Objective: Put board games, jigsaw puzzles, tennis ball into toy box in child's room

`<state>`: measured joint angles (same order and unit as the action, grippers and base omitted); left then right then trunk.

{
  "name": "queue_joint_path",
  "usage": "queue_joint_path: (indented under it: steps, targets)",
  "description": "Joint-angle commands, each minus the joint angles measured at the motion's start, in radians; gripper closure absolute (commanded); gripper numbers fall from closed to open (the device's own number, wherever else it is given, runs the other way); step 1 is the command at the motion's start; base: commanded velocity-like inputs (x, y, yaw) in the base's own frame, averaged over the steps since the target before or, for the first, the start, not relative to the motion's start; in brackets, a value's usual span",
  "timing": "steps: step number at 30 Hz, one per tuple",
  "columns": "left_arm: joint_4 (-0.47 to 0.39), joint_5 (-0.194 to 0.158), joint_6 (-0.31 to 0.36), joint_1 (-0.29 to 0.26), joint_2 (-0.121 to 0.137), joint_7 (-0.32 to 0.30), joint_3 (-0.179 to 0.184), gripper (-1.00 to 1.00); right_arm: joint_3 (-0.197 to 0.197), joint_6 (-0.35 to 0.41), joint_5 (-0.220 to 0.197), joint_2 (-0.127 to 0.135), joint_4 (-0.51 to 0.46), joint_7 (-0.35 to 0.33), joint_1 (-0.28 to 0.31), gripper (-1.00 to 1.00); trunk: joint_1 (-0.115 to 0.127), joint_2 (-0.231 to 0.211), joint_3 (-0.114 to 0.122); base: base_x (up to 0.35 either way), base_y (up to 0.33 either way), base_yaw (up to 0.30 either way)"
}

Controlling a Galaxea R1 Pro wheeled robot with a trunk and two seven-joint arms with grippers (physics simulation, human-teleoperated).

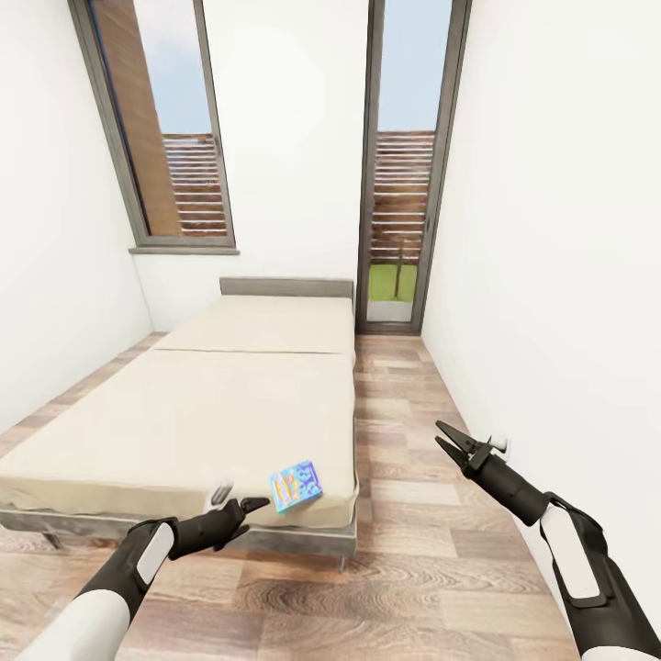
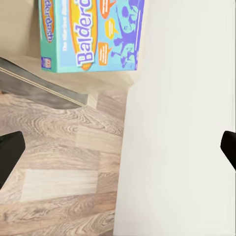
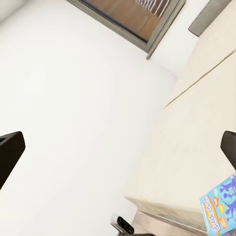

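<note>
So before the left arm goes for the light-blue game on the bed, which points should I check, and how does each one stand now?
1. Board game lies flat near the bed's front corner: ok.
2. Left gripper open and empty: ok.
3. Left gripper lined up on the game: not ok, it hangs at the bed's front edge, beside the box.
4. Right gripper open, over the floor, away from the game: ok.
5. Second game on the bed: cannot tell, one game shows here.
6. Toy box ready: cannot tell from these views.
</note>
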<state>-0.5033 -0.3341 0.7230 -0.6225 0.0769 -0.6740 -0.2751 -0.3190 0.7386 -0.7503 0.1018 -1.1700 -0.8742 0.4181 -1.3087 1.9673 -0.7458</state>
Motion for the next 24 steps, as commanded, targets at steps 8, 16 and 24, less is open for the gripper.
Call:
queue_joint_path:
  steps: [8,16,24]
  targets:
    - [0.000,0.000,0.006,0.000,0.002,-0.040,-0.002,-1.00,0.000,0.004,-0.003,0.000,0.002,0.000,0.001,-1.00,-0.031,0.057,-0.026,0.000,0.000,0.000]
    - [0.000,0.000,0.007,-0.001,0.001,-0.066,0.001,-1.00,0.000,0.003,-0.003,-0.001,0.003,0.002,0.001,-1.00,-0.061,0.113,-0.051,0.000,0.000,0.000]
    - [0.000,0.001,0.006,0.000,0.002,-0.130,0.008,-1.00,0.000,0.001,-0.003,-0.002,0.003,0.004,0.001,-1.00,-0.092,0.169,-0.076,0.000,0.000,0.000]
